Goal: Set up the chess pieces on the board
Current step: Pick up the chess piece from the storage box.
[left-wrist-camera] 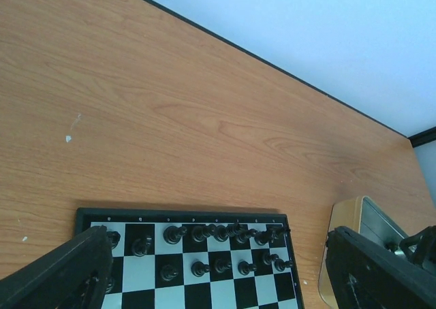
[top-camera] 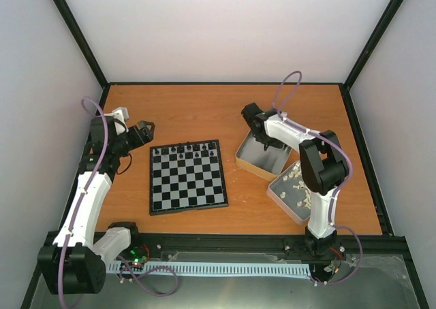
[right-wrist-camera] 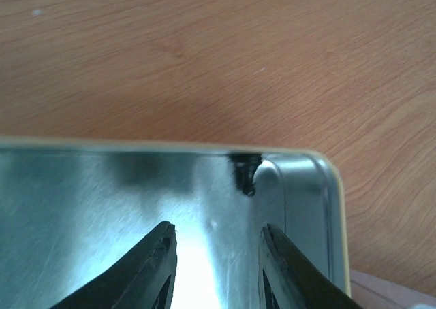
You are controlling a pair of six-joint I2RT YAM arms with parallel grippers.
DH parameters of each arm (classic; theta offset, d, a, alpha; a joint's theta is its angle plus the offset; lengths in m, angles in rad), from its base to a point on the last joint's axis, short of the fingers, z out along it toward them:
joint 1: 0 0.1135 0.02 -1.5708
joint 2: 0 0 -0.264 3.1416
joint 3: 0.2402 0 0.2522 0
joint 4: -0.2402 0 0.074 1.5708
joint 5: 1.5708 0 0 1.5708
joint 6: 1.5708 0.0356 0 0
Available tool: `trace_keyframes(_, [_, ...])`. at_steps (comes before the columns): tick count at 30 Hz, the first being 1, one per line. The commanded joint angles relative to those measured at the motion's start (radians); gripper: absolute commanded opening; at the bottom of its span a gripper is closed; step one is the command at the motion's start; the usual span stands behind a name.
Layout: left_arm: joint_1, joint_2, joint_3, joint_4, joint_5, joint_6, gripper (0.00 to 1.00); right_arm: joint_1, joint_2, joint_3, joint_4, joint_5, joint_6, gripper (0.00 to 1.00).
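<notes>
The board (top-camera: 191, 186) lies flat left of the table's middle. Several black chess pieces (top-camera: 187, 149) stand along its two far rows, seen close in the left wrist view as black chess pieces (left-wrist-camera: 221, 233) on the board (left-wrist-camera: 177, 214). My left gripper (top-camera: 143, 128) hovers off the board's far left corner, wide open and empty; its gripper (left-wrist-camera: 218, 282) frames the piece rows. My right gripper (top-camera: 253, 122) reaches into a silver tin (top-camera: 262, 160). Its gripper (right-wrist-camera: 216, 237) is open over the tin's floor, a short way from one black piece (right-wrist-camera: 245, 171) lying against the far wall near the corner.
A second silver tin (top-camera: 296, 190) with several cream-white pieces sits at the right, touching the first tin. The first tin's edge (left-wrist-camera: 347, 217) shows right of the board. Black frame rails border the table, with walls on three sides.
</notes>
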Motion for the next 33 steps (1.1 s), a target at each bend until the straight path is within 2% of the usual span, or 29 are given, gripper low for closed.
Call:
trace_keyframes(1, [0.007, 0.028, 0.047, 0.004, 0.022, -0.004, 0.87, -0.068, 0.021, -0.028, 0.065, -0.001, 0.036, 0.35])
trace_keyframes(10, [0.007, 0.087, 0.09, -0.002, 0.02, 0.006, 0.87, -0.124, 0.051, -0.063, 0.098, -0.067, 0.026, 0.38])
trace_keyframes(20, [0.007, 0.121, 0.105, 0.005, 0.018, 0.006, 0.87, -0.158, 0.053, -0.124, 0.187, -0.121, -0.016, 0.25])
trace_keyframes(33, [0.007, 0.128, 0.128, -0.008, 0.013, 0.008, 0.87, -0.209, 0.043, -0.208, 0.356, -0.236, -0.083, 0.25])
